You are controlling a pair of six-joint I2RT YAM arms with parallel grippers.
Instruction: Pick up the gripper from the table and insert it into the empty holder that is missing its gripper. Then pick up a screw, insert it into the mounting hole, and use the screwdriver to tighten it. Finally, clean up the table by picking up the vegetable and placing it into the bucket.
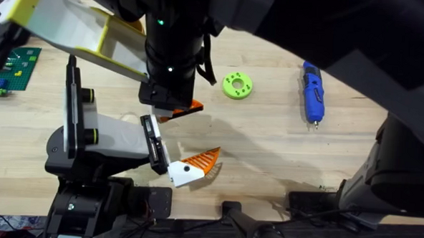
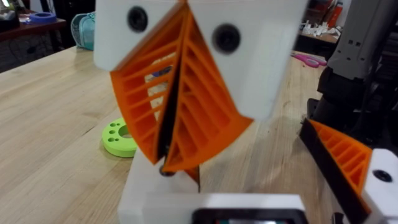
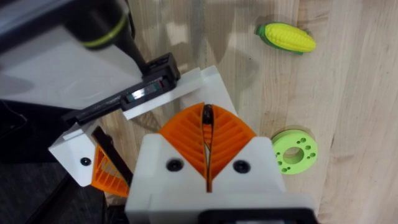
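Two tools, left tool (image 2: pixel 166 163) spread wide, right tool (image 3: pixel 205 109) pressed together, unidentifiable dark speck (image 3: pixel 206 118) between.

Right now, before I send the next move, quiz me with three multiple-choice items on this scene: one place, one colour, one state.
1. In the overhead view, where does the screwdriver lie?
A. On the table, right of the green disc
B. Inside the holder
C. In a gripper

2. What colour is the round disc with holes?
A. Blue
B. Orange
C. Bright green

3. How do the right gripper's fingers stand?
A. Spread wide
B. Shut, pads together
C. Clamped round the screwdriver

Answers:
1 A: the screwdriver rests on bare table, with the green disc to its left.
2 C: the disc shows bright green in every view.
3 B: in the right wrist view, the right gripper has its orange pads meeting.
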